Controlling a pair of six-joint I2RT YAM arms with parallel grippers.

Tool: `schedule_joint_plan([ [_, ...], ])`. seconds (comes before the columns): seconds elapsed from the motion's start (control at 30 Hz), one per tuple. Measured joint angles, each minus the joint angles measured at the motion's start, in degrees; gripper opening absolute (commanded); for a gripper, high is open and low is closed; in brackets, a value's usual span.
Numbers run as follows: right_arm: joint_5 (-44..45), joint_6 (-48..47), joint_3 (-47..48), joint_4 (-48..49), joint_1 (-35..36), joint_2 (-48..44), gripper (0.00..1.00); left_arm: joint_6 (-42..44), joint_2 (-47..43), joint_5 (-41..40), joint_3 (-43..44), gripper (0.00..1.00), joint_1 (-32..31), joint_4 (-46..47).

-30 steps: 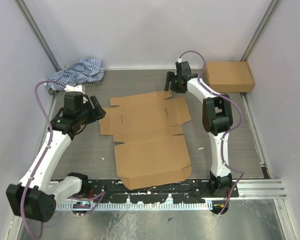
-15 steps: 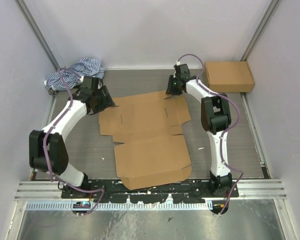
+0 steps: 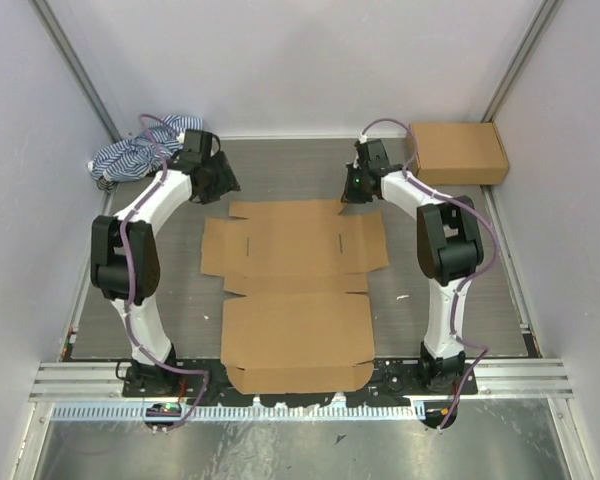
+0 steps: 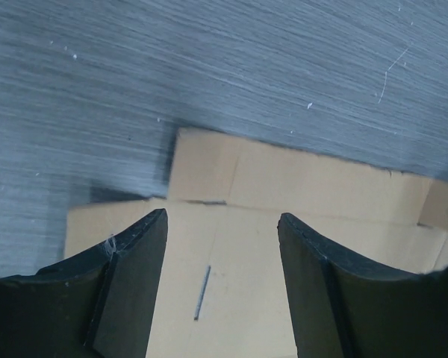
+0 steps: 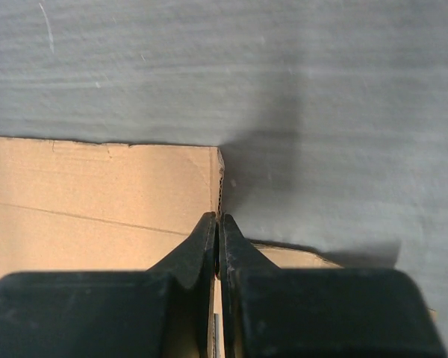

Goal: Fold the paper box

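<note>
Seemingly readying a fold toward the counter's (image 3: 280,165) far edge, the right gripper (image 5: 219,218) pinches the paper box (image 3: 295,300); the left gripper (image 4: 222,216) hovers spread.

Striped cloth (image 3: 120,158) far left, closed box (image 3: 458,152) far right.

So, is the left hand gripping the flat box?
No, the left hand is open, its fingers wide apart over the flat box.

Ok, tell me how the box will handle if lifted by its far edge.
Probably light: the box is one thin, flat sheet. Likely to hinge at its creases, so the near panel would sag rather than stay stiff.
</note>
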Motion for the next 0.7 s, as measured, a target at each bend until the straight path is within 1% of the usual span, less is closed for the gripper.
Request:
schedule_joint_plan([
  [0.2,5.4,-0.8,-8.3,-3.3,0.7,-7.8,0.01,1.4,7.4,-0.2,7.4,0.65,0.0,-2.1],
  [0.33,8.2,-1.1,-9.6,-5.2,1.2,-9.5,0.01,2.7,12.5,0.1,11.7,0.62,-0.4,-4.0],
  [0.5,10.0,-1.2,-9.5,-6.1,1.4,-9.5,0.01,4.6,15.5,0.2,12.2,0.61,-2.4,-6.5],
  [0.7,11.2,-1.2,-8.9,-6.9,1.4,-9.5,0.01,6.3,16.3,-0.9,12.2,0.61,-6.0,-8.8],
])
